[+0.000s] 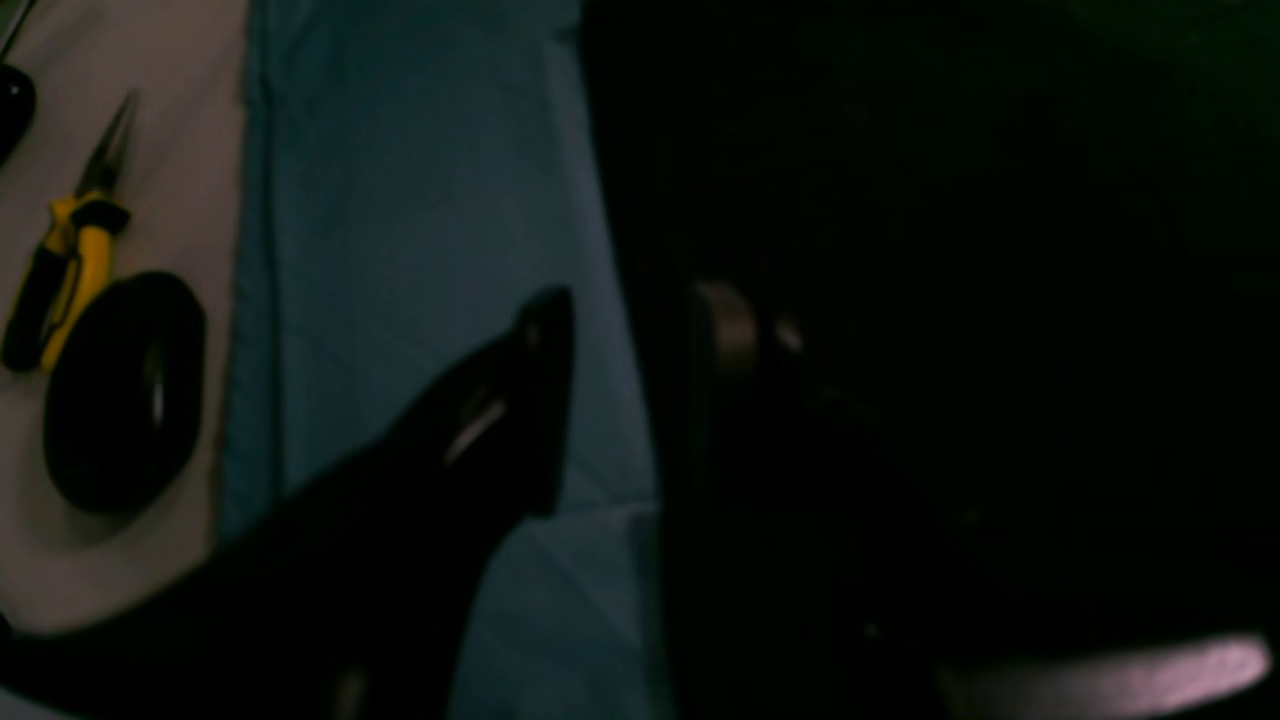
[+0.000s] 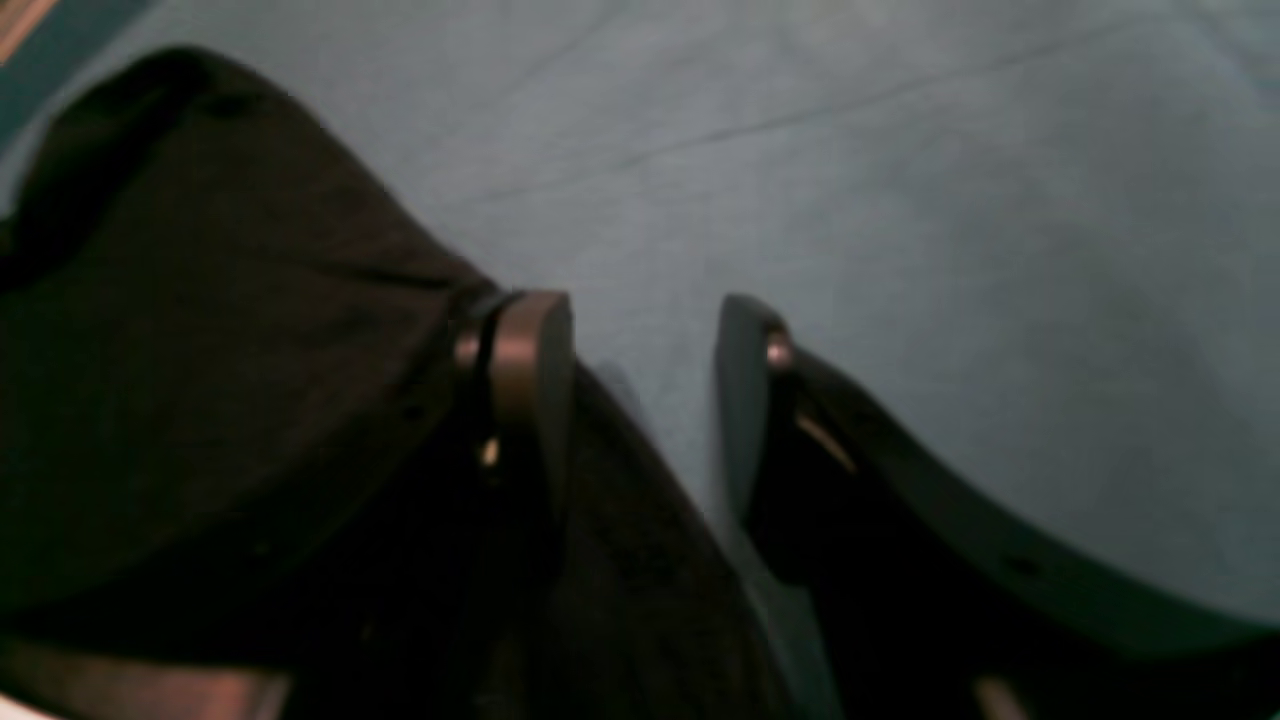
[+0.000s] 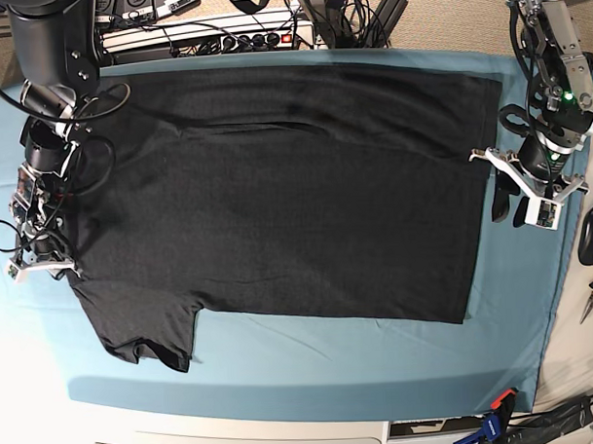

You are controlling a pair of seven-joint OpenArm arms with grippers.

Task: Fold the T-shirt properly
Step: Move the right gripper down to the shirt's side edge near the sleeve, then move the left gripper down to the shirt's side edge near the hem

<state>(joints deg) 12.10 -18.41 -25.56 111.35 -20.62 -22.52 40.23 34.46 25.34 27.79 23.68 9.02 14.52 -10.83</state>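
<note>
Base view: the T-shirt (image 3: 276, 193) is on the teal cloth (image 3: 311, 368) with its far side folded inward over the body, its long axis running across the table, hem toward the left gripper (image 3: 515, 203) and sleeves toward the right gripper (image 3: 39, 255). The left gripper is positioned just beside the hem, jaws parted and empty. In the right wrist view, the right gripper (image 2: 645, 400) is parted, with one finger (image 2: 530, 370) against the shirt fabric; nothing is clamped. Yellow-handled pliers (image 1: 70, 250) are lying off the cloth.
</note>
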